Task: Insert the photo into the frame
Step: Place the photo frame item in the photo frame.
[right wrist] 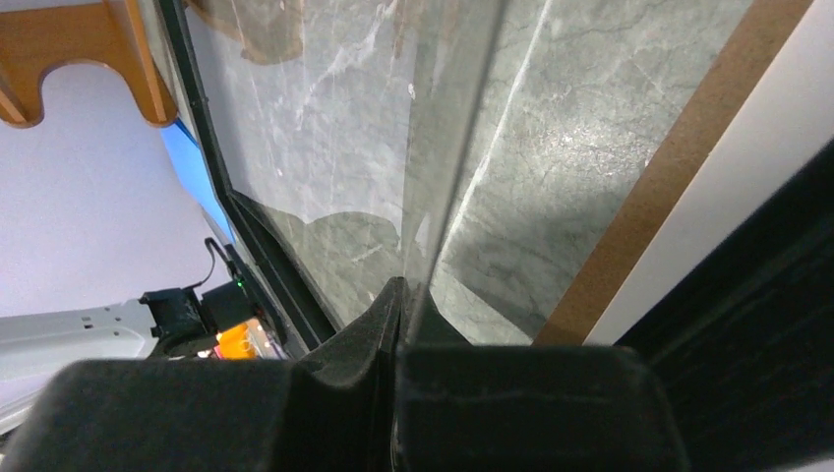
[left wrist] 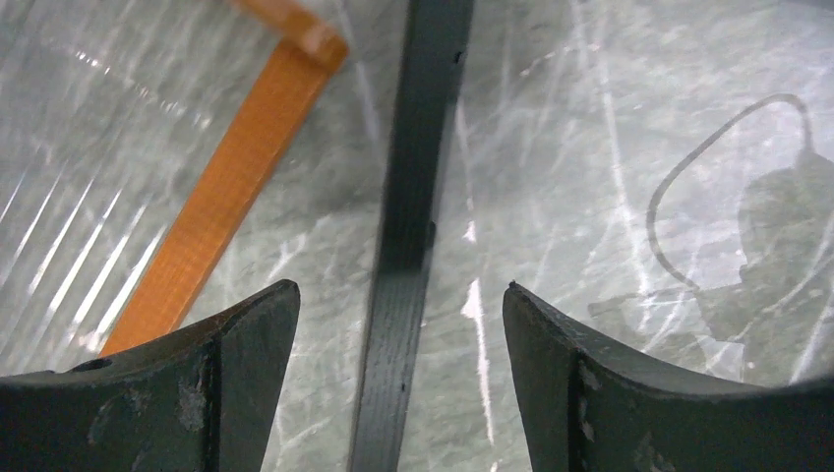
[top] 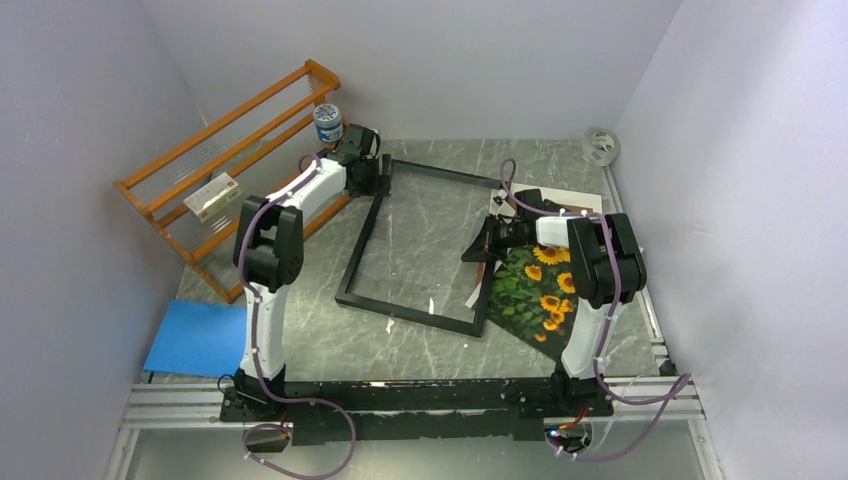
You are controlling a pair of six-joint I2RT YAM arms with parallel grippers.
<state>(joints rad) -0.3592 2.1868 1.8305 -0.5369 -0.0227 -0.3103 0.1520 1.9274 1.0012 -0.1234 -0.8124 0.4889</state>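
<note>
Your left gripper [left wrist: 401,287] is hanging over the far left corner of the frame [top: 362,232]. Its jaws are standing wide apart, straddling the frame's left bar without touching it. The foot of the orange rack [left wrist: 226,187] is lying just to the left.

The black frame is lying flat in the middle of the desk [top: 330,345]. Its long axis is running from the near edge toward the far edge, with the far end leaning right.

Your right gripper [right wrist: 398,300] is sitting at the frame's right bar, its jaws pinched together on the edge of a clear sheet [right wrist: 447,128]. A brown board [right wrist: 669,167] is lying just beside it.

The photo [top: 530,295] is lying sunflowers up near the desk's right edge, partly under your right arm. It is touching the frame's near right corner, and its long axis is pointing near to far.
</note>
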